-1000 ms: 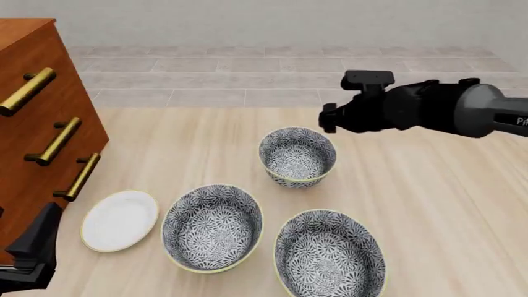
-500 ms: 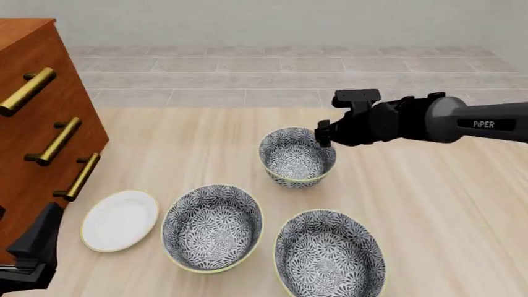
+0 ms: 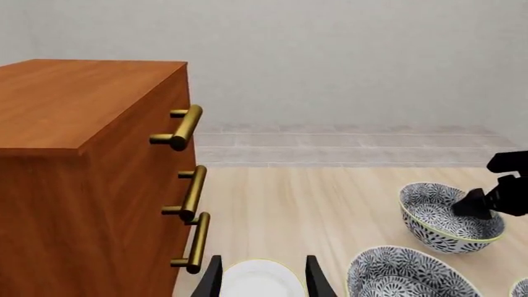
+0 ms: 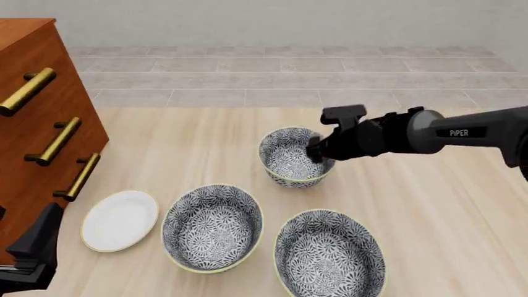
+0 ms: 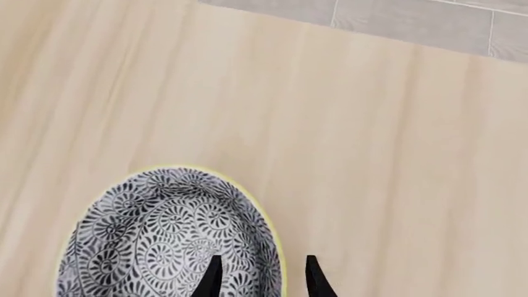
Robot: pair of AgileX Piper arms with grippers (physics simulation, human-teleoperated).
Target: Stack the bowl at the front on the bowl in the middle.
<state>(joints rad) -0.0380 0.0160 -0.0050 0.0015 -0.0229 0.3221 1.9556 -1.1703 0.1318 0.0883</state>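
Three floral bowls with cream-yellow rims stand on the table. The bowl at the front is the farthest from the arms' side. My right gripper has come down on its right side and is open. In the right wrist view the two fingertips straddle that bowl's rim, one inside and one outside. The bowl in the middle sits nearer and to the left. My left gripper hangs open at the table's near left corner and holds nothing.
A third floral bowl sits nearest, right of the middle one. A flat white plate lies to the left, below the left gripper's fingers. A wooden drawer cabinet with brass handles stands at the left.
The right arm has come down and to the left, from above and right of the far bowl to its rim. The left arm and all bowls have stayed still.
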